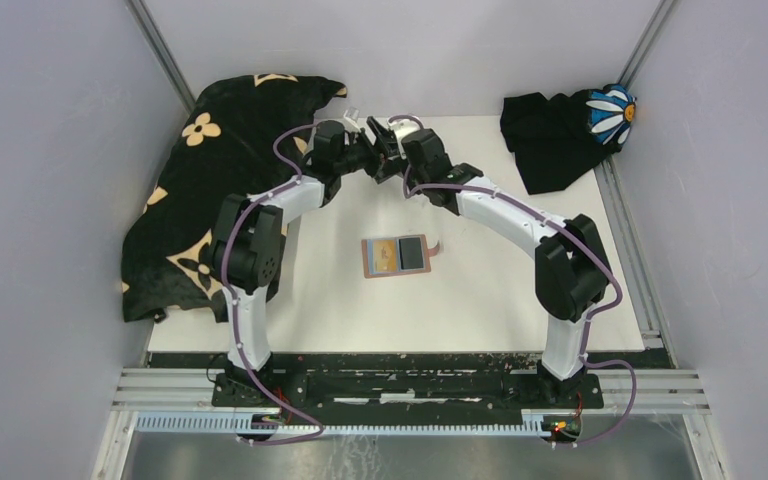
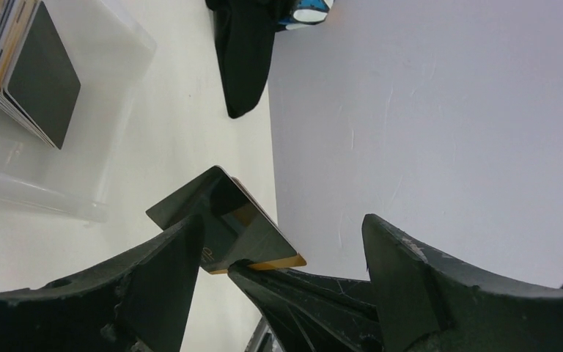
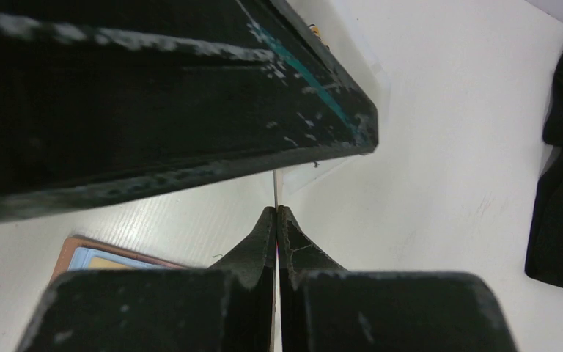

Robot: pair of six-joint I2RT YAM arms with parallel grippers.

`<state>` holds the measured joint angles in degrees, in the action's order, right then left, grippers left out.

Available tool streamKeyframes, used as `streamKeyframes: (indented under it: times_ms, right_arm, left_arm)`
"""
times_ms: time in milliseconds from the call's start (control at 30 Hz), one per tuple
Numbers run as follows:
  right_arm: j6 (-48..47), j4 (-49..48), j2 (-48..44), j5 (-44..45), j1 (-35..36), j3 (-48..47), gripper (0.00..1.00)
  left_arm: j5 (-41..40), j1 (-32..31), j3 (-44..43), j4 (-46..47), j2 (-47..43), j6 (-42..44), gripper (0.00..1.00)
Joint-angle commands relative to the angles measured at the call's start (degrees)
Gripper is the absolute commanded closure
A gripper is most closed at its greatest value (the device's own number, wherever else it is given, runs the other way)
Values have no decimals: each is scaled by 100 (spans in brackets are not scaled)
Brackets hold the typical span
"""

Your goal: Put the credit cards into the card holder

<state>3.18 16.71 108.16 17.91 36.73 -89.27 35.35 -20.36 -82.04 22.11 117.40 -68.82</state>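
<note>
**Between the left gripper's (image 2: 280, 224) fingers, one dark card (image 2: 220, 216)**

The right gripper (image 3: 277, 213) pinches it tight; the left gripper's fingers stand wide apart around it. More cards (image 2: 37, 73) stand in a clear tray (image 2: 117, 66) beside the left gripper. The card holder (image 1: 368, 258) lies open, well apart from both grippers, toward their bases.

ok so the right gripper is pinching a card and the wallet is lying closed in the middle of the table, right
Not quite. The wallet is lying open, not closed, in the middle of the table, with a yellow card showing inside; the top view shows this. The rest holds: the right gripper is pinching a card.
</note>
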Motion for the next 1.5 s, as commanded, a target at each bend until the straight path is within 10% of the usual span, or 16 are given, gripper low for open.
streamKeyframes:
  times_ms: [0,667,833,1067,1467]
  right_arm:
    - [-252,-300,-147,201,127,-222,99]
    - [-497,-379,-84,704,258,-92,99]
    - [-497,-419,-41,928,258,-86,98]
    - [-450,-432,-40,1109,247,-85,67]
    - [479,-194,-126,1247,-191,-82,59]
  left_arm:
    - [503,15,-36,600,169,-461,17]
    - [907,18,444,2571,678,-1642,96]
    - [817,17,470,2536,691,-1537,97]
    - [414,8,306,1062,400,-204,97]
    - [306,6,390,1091,243,133,97]
